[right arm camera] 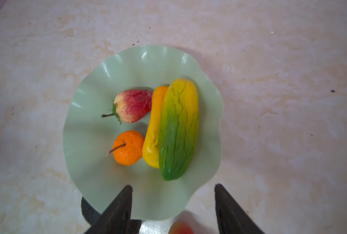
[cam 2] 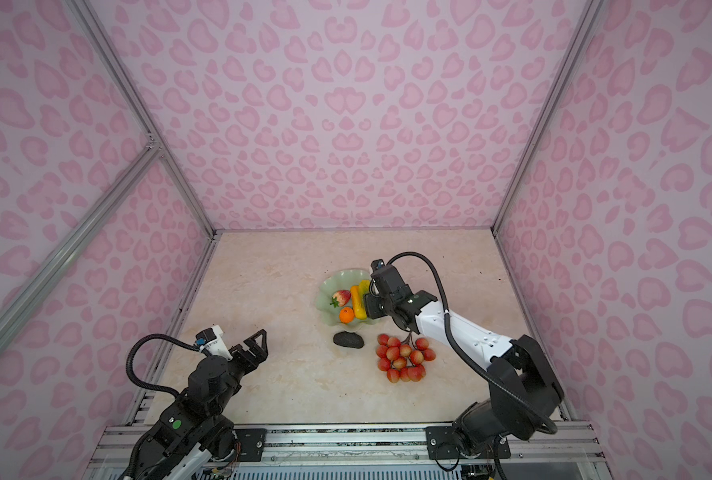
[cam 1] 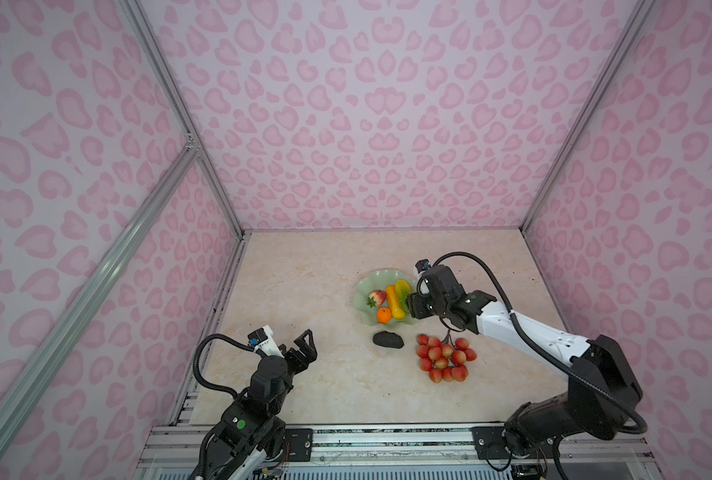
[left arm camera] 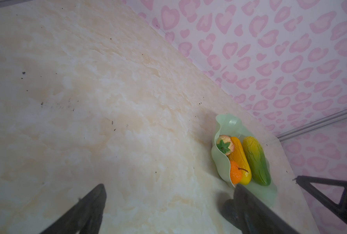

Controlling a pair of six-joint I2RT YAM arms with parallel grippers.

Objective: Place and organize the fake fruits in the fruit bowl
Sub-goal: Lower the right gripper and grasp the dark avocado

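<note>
The mint-green fruit bowl [cam 1: 365, 284] [cam 2: 330, 281] [right arm camera: 99, 174] holds a red strawberry [cam 1: 378, 297], an orange ball [cam 1: 383, 316], a yellow-orange oblong [cam 1: 393, 301] and a green-yellow oblong [right arm camera: 178, 129]. The last of these lies against the yellow-orange one. A blackish avocado-like lump [cam 1: 388, 340] lies on the table just in front of the bowl. The bunch of red berries [cam 1: 443, 357] lies to its right. My right gripper [cam 1: 410, 306] [right arm camera: 173, 185] hovers at the bowl's right rim, open and holding nothing. My left gripper [cam 1: 300, 347] [left arm camera: 170, 186] is wide open over bare table, far left of the bowl.
Pink patterned walls close in the beige marble table [cam 1: 304, 291] on three sides. A metal rail [cam 1: 387, 436] runs along the front edge by the arm bases. The right arm's forearm [cam 1: 524, 332] passes above the table just right of the berries.
</note>
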